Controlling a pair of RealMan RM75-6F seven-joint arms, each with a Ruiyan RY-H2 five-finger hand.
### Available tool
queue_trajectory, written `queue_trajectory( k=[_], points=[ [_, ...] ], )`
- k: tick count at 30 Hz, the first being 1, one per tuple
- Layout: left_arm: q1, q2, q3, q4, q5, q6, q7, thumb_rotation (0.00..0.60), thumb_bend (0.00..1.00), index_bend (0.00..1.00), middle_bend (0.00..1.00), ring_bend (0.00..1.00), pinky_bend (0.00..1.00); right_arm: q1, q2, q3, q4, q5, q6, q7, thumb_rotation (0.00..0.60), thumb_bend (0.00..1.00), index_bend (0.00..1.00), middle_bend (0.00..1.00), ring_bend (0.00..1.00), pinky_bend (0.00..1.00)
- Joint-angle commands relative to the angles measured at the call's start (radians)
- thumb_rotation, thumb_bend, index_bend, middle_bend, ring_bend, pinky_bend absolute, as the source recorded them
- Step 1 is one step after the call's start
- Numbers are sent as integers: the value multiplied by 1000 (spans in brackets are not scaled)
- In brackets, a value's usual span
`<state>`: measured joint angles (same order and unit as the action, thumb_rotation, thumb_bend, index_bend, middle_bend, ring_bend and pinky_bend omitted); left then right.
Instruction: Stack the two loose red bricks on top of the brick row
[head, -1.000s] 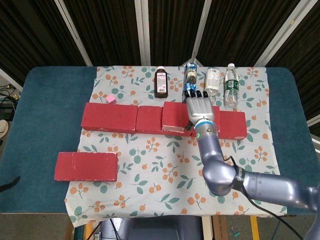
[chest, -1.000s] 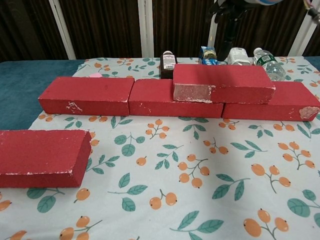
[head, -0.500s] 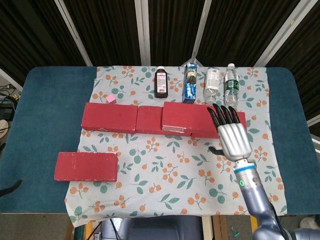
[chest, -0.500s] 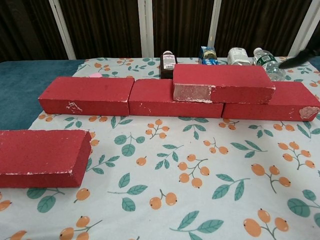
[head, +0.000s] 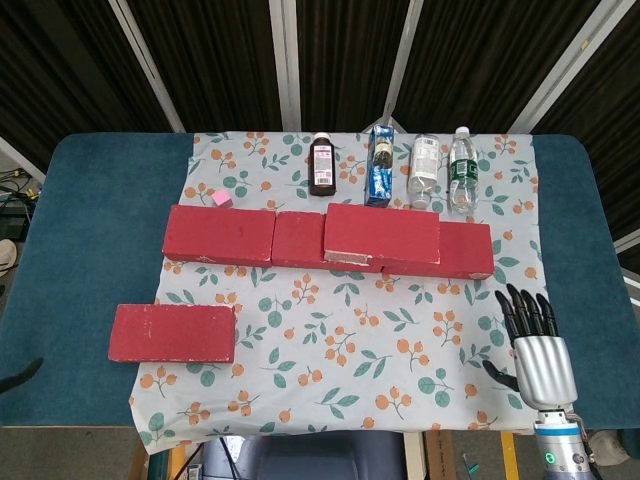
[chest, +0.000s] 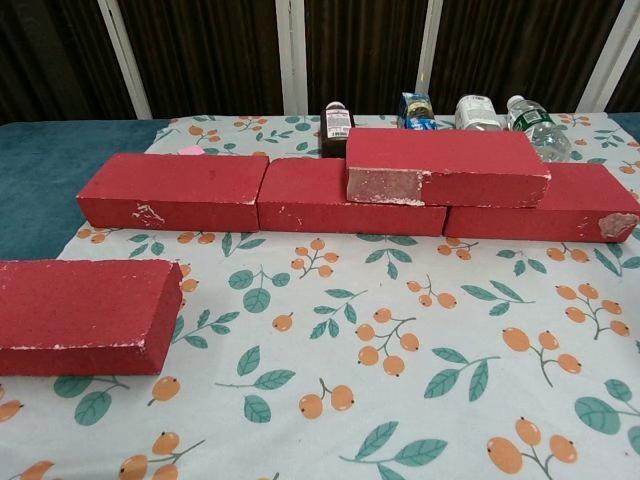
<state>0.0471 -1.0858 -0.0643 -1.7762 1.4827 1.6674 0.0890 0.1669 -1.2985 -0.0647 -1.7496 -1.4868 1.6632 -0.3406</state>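
Now the right hand (head: 540, 355), withdrawn from the stacked rectangular red brick (head: 382, 233) atop the three-brick red row (head: 218, 235), hangs empty with fingers spread near the table's front edge, leaving the second loose red brick (head: 173, 333) on the floral cloth, unstacked.

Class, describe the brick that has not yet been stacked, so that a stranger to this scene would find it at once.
Start from the floral cloth on the blue table. Along its middle runs the brick row, with one stacked brick already on top. The loose brick lies alone nearer the camera, at the cloth's left edge, touching no other brick.
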Motion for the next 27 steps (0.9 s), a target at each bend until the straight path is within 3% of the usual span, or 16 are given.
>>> queue_trajectory(
  k=[1, 5, 13, 22, 27],
  points=[
    [6, -25, -11, -28, -39, 5, 61, 600, 0, 10, 19, 0, 122, -21, -25, 32, 40, 15, 17, -10, 600, 150, 0, 0, 0, 0],
    [-12, 2, -2, -88, -75, -61, 110, 600, 0, 1, 12, 0, 5, -34, -26, 57, 60, 22, 28, 0, 600, 150, 0, 0, 0, 0],
    [-138, 170, -11, -264, -165, -313, 180, 600, 0, 0, 0, 0, 0, -47, 30, 60, 20, 57, -44, 56, 600, 150, 0, 0, 0, 0],
    [-355, 287, -79, -420, -472, -578, 337, 600, 0, 0, 0, 0, 0, -46, 29, 76, 14, 73, -94, 50, 600, 150, 0, 0, 0, 0],
    [-487, 275, -94, -460, -682, -598, 515, 600, 0, 0, 0, 0, 0, -51, 27, 85, 7, 85, -108, 38, 600, 150, 0, 0, 0, 0]
  ],
)
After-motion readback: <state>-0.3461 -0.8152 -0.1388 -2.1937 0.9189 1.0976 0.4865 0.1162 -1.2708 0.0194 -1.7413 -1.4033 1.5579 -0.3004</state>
